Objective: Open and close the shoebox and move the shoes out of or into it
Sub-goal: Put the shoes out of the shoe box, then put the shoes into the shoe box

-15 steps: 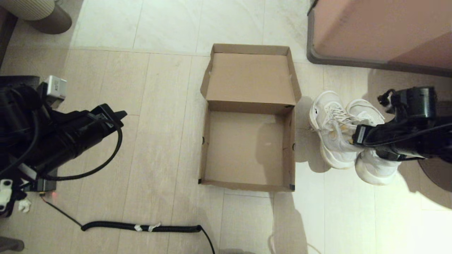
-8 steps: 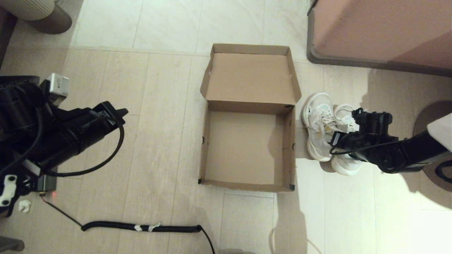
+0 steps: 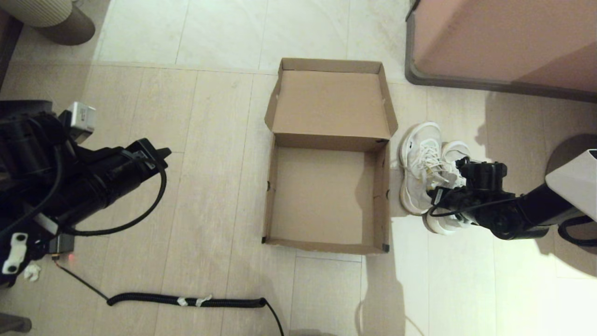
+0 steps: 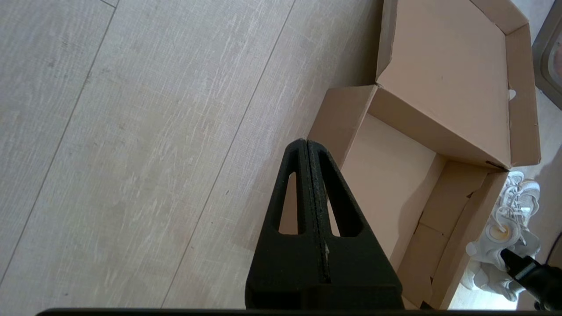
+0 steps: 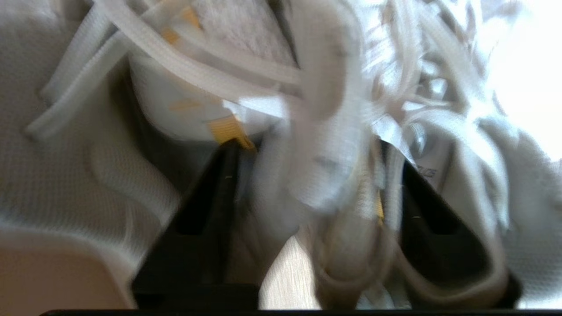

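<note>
Shoebox (image 3: 326, 196) sits open on the floor, shoes (image 3: 426, 172) just beside it. Right tool (image 5: 314, 197) spread apart around their collars; left tool (image 4: 309, 151) pinched together, off aside.

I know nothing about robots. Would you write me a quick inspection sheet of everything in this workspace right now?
Surface: pale tiled floor.
Job's things: brown cardboard shoebox open and empty, flap lid laid back; pair of white lace-up sneakers on the floor beside its right wall.
Clutter: nothing seen.
Grippers: left gripper shut, parked left of the box; right gripper spread around the sneakers' inner collars.
Cables: black coiled cable on the floor near the robot.
Surroundings: large pink-brown furniture block at far right; ribbed round object at far left.
</note>
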